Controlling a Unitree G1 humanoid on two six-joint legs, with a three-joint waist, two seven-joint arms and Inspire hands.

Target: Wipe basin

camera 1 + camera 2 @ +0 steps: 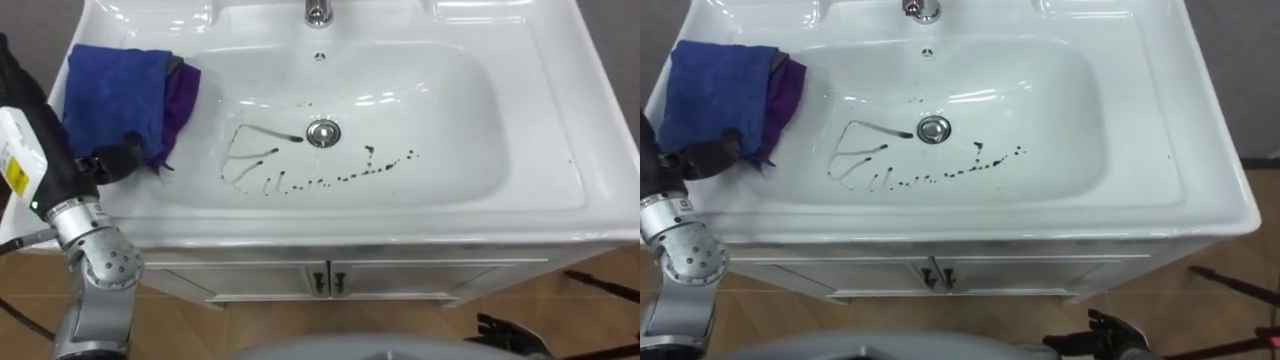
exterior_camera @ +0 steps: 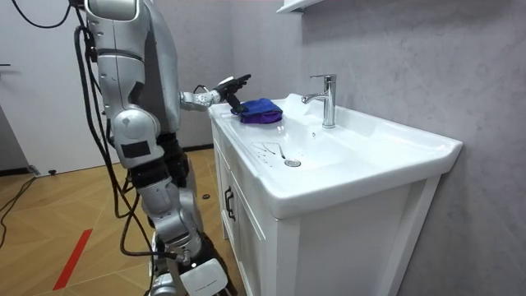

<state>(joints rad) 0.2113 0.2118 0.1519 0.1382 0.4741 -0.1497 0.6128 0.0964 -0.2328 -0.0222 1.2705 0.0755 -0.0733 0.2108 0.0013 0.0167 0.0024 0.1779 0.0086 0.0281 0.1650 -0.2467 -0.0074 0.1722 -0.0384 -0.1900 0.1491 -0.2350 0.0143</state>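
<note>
White basin (image 1: 455,110), dark streaks (image 1: 272,133) inside, perhaps ink

Silver-grey shell with black joints; black left hand (image 1: 118,160); dark cables.

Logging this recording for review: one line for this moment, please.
left hand: at cloth edge | cloth: on basin rim | stains: by drain, unwiped

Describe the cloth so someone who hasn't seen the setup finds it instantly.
Find the white basin on its cabinet; go to its left rim, just beyond the robot's left hand. A folded blue cloth lies there, a purple cloth poking out at its right edge. Nothing else on the basin is soft or coloured; the dark streaks near the drain are just marks.
</note>
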